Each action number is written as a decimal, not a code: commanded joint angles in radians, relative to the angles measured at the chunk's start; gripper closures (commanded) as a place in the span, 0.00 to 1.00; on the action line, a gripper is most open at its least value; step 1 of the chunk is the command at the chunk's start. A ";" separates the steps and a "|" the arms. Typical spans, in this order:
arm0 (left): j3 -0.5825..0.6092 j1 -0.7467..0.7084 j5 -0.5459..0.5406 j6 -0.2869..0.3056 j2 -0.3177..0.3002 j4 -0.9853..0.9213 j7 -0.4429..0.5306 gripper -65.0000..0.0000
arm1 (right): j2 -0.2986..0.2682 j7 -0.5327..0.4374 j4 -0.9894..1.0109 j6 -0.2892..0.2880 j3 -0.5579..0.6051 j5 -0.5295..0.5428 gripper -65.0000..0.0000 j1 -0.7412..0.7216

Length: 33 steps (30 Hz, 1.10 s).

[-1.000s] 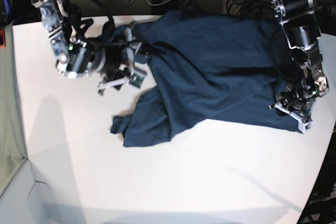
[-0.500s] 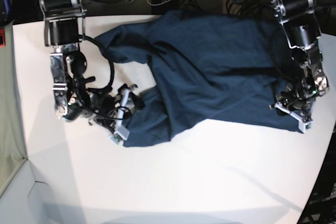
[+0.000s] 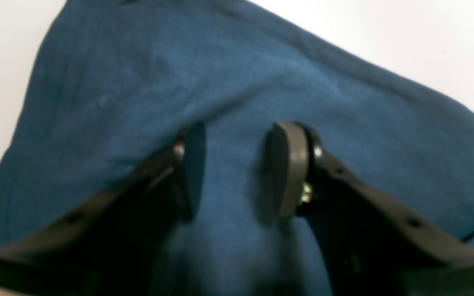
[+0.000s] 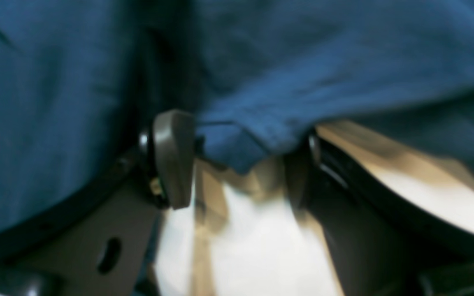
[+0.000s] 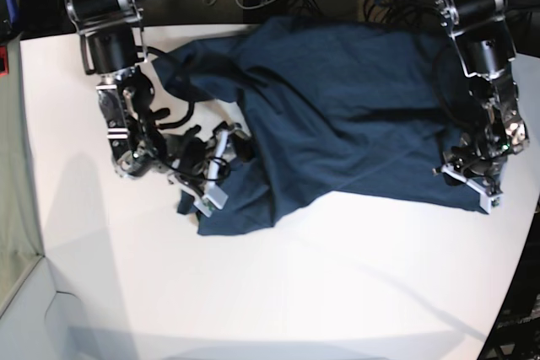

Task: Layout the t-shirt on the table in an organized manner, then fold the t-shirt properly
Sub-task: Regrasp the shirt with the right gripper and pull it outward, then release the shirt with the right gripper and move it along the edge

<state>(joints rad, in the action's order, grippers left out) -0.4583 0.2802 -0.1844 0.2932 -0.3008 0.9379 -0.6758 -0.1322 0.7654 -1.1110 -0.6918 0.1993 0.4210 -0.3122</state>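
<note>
The t-shirt [image 5: 337, 115] lies crumpled across the far half of the table [image 5: 337, 292], one lobe trailing toward the near-left in the base view. Right gripper [image 4: 237, 160] sits at that lobe's edge, jaws spread wide, a fold of shirt hem hanging between them, not pinched. Left gripper [image 3: 237, 168] rests on the shirt's opposite corner, jaws partly apart, flat cloth under the gap; can't tell if any is gripped.

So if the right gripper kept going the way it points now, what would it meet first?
Most likely the t-shirt: a bunched blue edge already sits between the open fingers of the right gripper, just above the table. Blur leaves the depth uncertain.
</note>
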 commanded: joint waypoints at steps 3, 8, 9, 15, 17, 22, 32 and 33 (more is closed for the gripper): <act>0.002 -0.003 0.021 -0.007 -0.001 -0.004 -0.063 0.59 | 0.012 -0.001 -0.005 -0.006 0.001 0.005 0.55 -0.021; 0.000 -0.003 0.021 -0.007 -0.005 -0.004 -0.063 0.59 | 0.006 0.003 -0.013 -0.006 -0.005 0.005 1.00 -0.052; 0.000 -0.003 0.021 -0.007 -0.007 -0.004 -0.063 0.59 | 0.001 0.004 -0.013 -0.006 -0.005 0.005 1.00 -0.061; -0.001 0.000 0.020 -0.007 -0.027 -0.004 -0.063 0.59 | -0.097 0.009 -0.080 -0.006 -0.047 0.011 1.00 -0.095; -0.001 0.003 0.018 -0.007 -0.028 -0.004 -0.063 0.59 | -0.120 0.012 -0.122 -0.006 -0.102 0.011 1.00 -0.095; -0.001 0.003 0.015 -0.007 -0.030 0.003 -0.063 0.59 | -0.168 0.092 -0.215 -0.006 -0.199 0.009 1.00 -0.095; -0.003 -0.011 0.012 0.002 0.005 0.212 -0.077 0.59 | -0.238 0.174 -0.535 -0.006 -0.215 0.006 1.00 0.089; -0.003 -0.011 0.012 0.002 0.008 0.220 -0.077 0.59 | -0.243 0.182 -0.574 -0.006 -0.215 0.006 1.00 0.109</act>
<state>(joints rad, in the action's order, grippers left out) -0.4599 0.2440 -0.1661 0.2924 -0.2787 1.1374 -0.7746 -0.3588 0.9756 -1.6669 -0.6952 -0.0063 0.4137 -0.1768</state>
